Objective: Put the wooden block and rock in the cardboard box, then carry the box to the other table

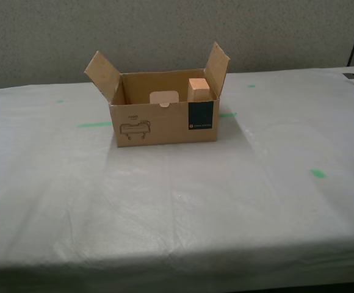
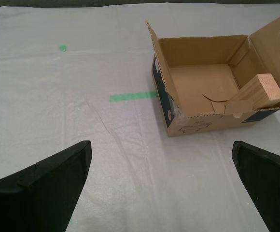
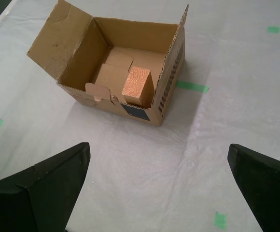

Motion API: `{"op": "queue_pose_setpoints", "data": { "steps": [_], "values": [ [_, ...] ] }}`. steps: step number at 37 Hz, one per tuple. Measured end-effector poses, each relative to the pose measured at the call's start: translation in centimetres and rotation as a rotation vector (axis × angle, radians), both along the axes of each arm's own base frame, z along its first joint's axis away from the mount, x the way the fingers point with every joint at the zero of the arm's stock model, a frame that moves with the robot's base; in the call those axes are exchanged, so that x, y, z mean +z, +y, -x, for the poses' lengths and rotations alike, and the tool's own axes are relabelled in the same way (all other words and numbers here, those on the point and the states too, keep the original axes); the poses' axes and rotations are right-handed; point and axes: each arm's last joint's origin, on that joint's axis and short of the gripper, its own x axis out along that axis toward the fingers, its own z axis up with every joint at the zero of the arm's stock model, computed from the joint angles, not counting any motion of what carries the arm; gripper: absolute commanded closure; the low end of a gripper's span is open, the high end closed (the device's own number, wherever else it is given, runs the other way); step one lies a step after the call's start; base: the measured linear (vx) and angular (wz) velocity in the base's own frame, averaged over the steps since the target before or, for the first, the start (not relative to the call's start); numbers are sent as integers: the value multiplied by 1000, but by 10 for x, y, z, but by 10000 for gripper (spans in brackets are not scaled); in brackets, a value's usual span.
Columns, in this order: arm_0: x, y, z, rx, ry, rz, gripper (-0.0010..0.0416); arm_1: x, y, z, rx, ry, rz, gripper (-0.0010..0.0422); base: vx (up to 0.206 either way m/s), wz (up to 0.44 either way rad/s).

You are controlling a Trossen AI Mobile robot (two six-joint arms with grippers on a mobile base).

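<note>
Exterior view: wooden block (image 1: pixel 199 89) half-hidden in cardboard box (image 1: pixel 165 116), both pincers (image 3: pixel 157 186) (image 2: pixel 161 186) spread, empty.

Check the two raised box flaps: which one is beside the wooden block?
The flap on the exterior view's right, above the teal label; the wooden block leans in that corner. The other flap stands opposite.

Rock unseen; wooden block (image 1: pixel 198 89) half-hidden behind cardboard box (image 1: pixel 165 125) wall.
</note>
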Motion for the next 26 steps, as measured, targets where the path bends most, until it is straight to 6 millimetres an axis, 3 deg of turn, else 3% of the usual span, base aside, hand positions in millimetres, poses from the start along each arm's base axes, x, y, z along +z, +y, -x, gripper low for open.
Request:
{"op": "queue_pose_setpoints", "data": {
  "steps": [26],
  "values": [
    [0, 0, 0, -1, 0, 0, 7, 0, 0, 0, 0, 0, 0, 14, 0, 0]
  ]
}}
